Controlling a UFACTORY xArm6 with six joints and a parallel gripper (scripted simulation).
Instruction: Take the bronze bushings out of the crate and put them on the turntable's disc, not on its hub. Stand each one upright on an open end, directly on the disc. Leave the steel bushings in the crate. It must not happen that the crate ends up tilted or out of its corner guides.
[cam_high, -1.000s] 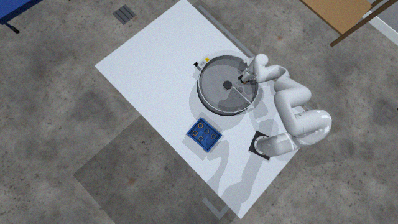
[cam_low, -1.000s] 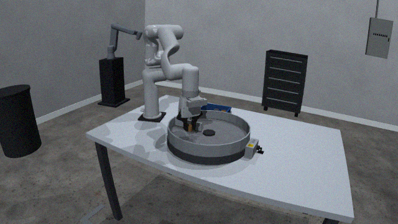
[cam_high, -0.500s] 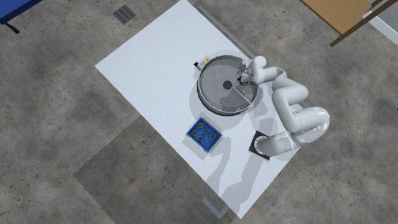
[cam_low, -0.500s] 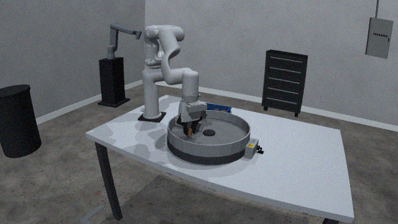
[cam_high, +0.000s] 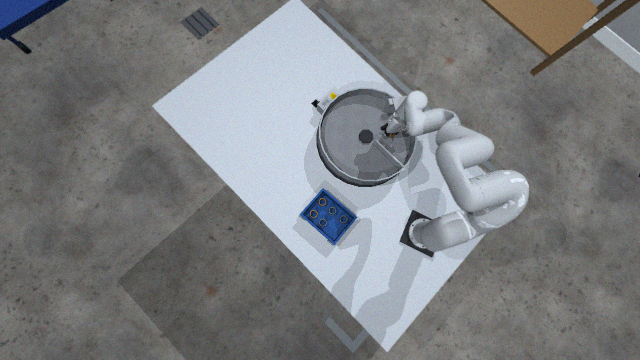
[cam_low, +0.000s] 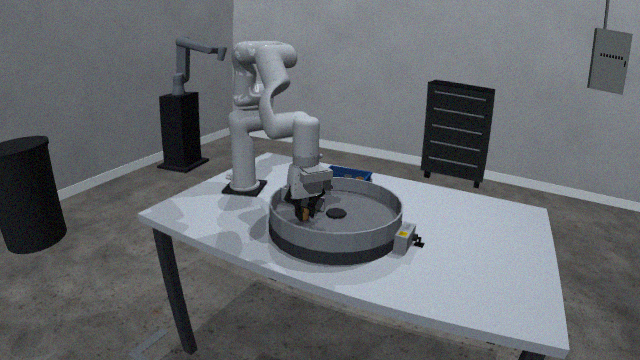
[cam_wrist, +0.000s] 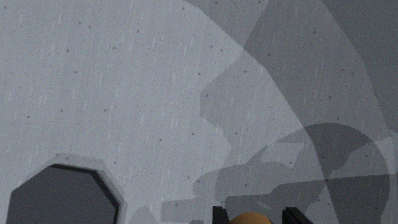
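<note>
My gripper (cam_low: 304, 212) is shut on a bronze bushing (cam_wrist: 251, 218) and holds it low over the turntable's grey disc (cam_high: 357, 135), to the right of the dark hub (cam_high: 365, 135). In the wrist view the bushing's orange top shows between the two dark fingertips at the bottom edge, with the octagonal hub (cam_wrist: 62, 195) at the lower left. I cannot tell whether the bushing touches the disc. The blue crate (cam_high: 328, 215) sits in front of the turntable and holds several bushings standing on end.
A raised rim (cam_low: 335, 235) rings the disc. A thin divider bar (cam_high: 390, 152) runs from the hub to the rim. A small control box (cam_low: 405, 237) sits on the turntable's side. The arm's base (cam_high: 417, 233) stands to the right of the crate.
</note>
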